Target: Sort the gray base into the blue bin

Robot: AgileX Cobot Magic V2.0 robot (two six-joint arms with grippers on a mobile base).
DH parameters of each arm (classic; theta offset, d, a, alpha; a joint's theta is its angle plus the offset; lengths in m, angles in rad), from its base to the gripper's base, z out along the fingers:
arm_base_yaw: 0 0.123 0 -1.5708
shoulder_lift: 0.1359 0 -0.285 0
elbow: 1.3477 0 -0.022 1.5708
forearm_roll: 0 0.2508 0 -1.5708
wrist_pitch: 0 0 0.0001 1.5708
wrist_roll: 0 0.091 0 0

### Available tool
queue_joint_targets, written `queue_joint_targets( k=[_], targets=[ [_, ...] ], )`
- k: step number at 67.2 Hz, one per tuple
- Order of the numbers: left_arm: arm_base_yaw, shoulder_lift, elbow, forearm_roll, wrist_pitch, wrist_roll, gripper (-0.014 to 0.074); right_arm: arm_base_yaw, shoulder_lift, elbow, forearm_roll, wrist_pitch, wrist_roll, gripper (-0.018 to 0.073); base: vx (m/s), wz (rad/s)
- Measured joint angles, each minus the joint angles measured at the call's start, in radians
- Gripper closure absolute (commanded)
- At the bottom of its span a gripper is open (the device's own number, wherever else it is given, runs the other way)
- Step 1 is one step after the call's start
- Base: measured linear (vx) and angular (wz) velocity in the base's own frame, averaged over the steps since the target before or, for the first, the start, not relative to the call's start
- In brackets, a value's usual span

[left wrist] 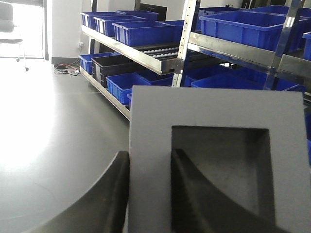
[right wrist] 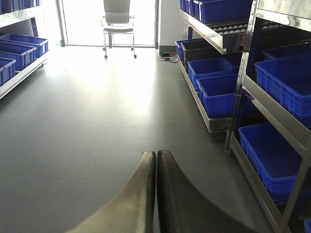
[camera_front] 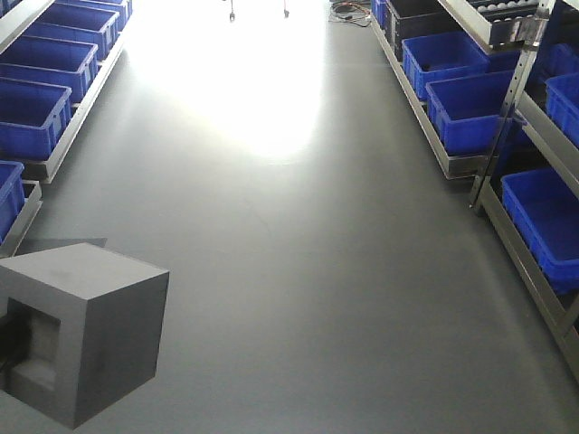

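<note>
Left claw [left wrist: 150, 156] clamps one recess wall of gray base [left wrist: 218, 109].

Floor: smooth grey floor [camera_front: 317, 271], one wide open aisle.
Light: strong white glare [camera_front: 244, 81] on the far floor, from a bright window [right wrist: 143, 22].
Left: low metal rack [camera_front: 65, 145] of blue tubs [camera_front: 32, 113].
Right: taller metal rack [camera_front: 508, 108], more blue tubs.
Far end: office chair [right wrist: 118, 24] before the window.
</note>
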Motion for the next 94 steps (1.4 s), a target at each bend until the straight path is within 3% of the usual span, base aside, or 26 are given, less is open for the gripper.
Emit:
queue_joint_targets(
  k=[94],
  targets=[
    [0.0,0.0,0.0,0.0,0.0,0.0,0.0603,0.0,0.0,0.0,0.0,0.0,0.005,0.0564,0.46,0.06]
  ],
)
